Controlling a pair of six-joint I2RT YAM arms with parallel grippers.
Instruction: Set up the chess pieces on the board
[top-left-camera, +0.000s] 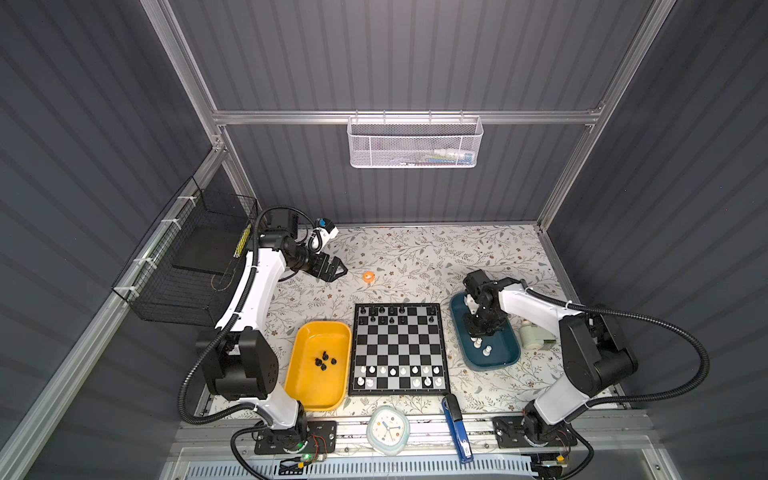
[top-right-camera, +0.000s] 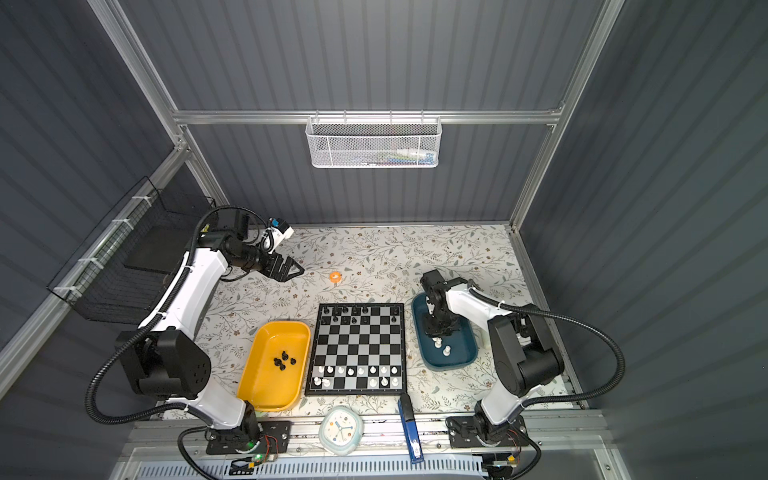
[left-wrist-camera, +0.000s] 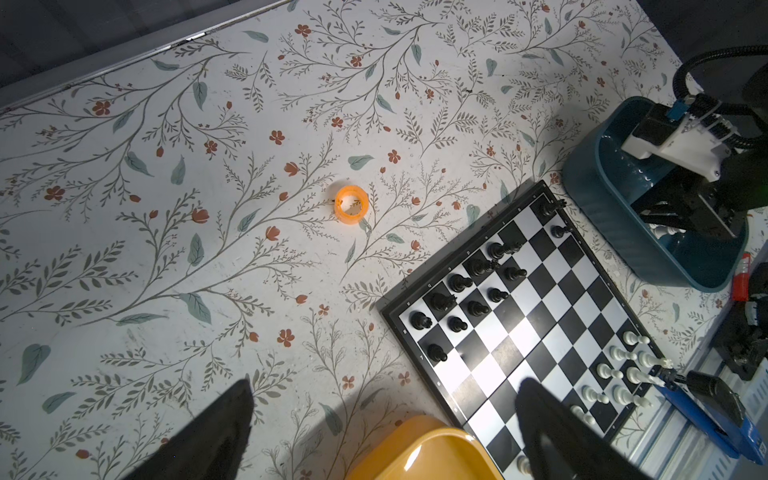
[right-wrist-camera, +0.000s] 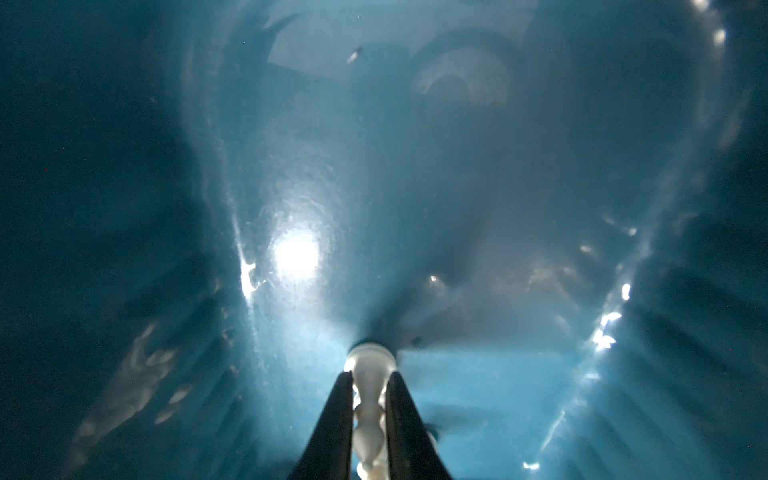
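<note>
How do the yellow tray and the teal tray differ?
The yellow tray, left of the board, holds black pieces; the teal tray, right of it, holds white pieces. The right gripper is down in the teal tray, shut on a white piece; none reaches into the yellow tray. Both are rounded oblongs.

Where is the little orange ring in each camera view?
Top view: orange ring on the table, beyond the board, on its black-piece side.
Top view: same spot.
Left wrist: mid-picture, apart from the board.
Right wrist: not in it.
Shared landmark: the board.
</note>
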